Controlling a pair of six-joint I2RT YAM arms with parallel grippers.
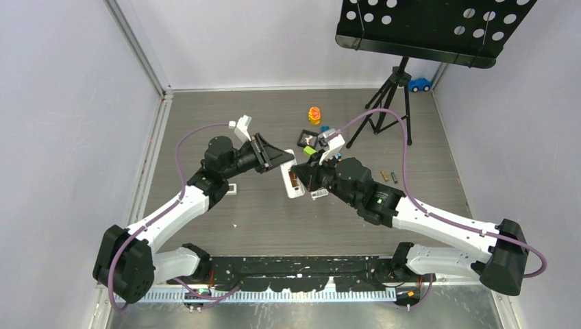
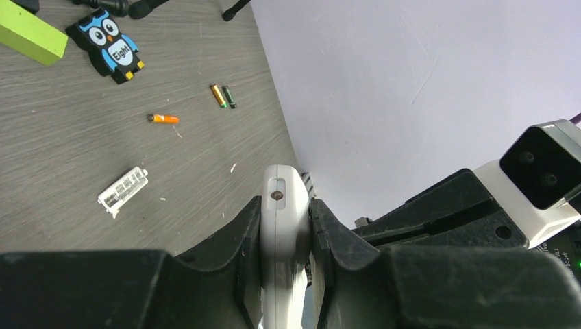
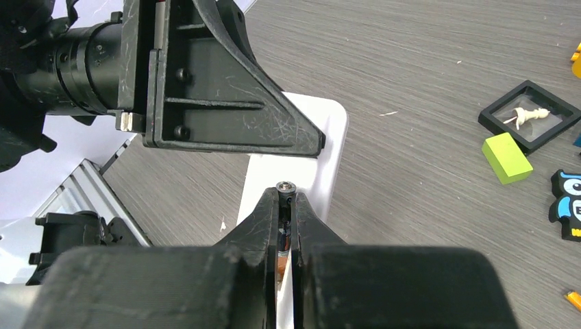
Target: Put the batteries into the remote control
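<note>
Grey wood-grain table (image 1: pixel 205 123) between pale walls (image 1: pixel 68 103), with both arms meeting over its middle. My left gripper (image 1: pixel 274 159) has its jaws closed on the front and back faces of the remote control (image 2: pixel 281 195). I judge this grip is meant to steady the remote with its open battery compartment turned towards the other arm. My right gripper (image 3: pixel 286 200) is nearly fully closed and pinches a battery (image 3: pixel 286 186) lengthwise, so only the metal cap shows past the fingertips. It is poised just over the white body, a hold that should let me slot the battery in end-first. Spare batteries lie on the table to the right: a pair (image 2: pixel 223 96) side by side and an orange one (image 2: pixel 164 118) near them, all well apart from the remote.
</note>
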